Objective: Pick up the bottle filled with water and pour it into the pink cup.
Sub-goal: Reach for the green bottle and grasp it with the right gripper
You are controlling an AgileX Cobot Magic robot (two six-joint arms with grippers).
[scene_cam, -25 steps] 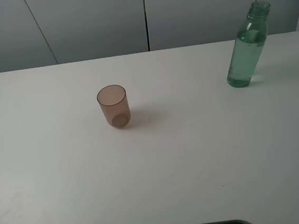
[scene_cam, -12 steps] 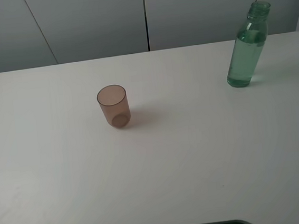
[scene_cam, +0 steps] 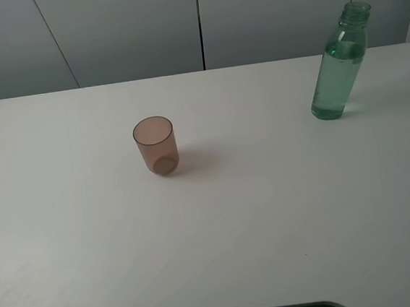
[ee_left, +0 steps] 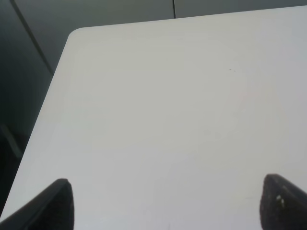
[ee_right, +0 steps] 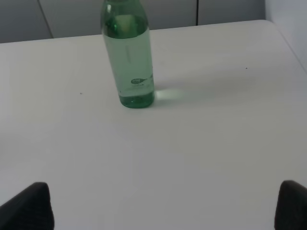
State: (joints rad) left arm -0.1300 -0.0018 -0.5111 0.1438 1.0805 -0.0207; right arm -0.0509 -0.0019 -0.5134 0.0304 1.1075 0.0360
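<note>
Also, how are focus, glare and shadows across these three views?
Exterior high: sharp, soft shadow right of the translucent pinkish-brown cup. Right wrist: the translucent green bottle casts a green glow on the white table; black fingers blurred. Left wrist: evenly lit, no glare.

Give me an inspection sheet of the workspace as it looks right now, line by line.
Surface: white table, matte, no spills seen.
Job's things: bottle upright, capless, holding water, far right; pink cup upright, looks empty, left of centre, well apart from it.
Clutter: nothing seen.
Grippers: left gripper open over bare table; right gripper open, facing the bottle, not touching it.
Cables: nothing seen.
Surroundings: grey wall panels behind the table.
</note>
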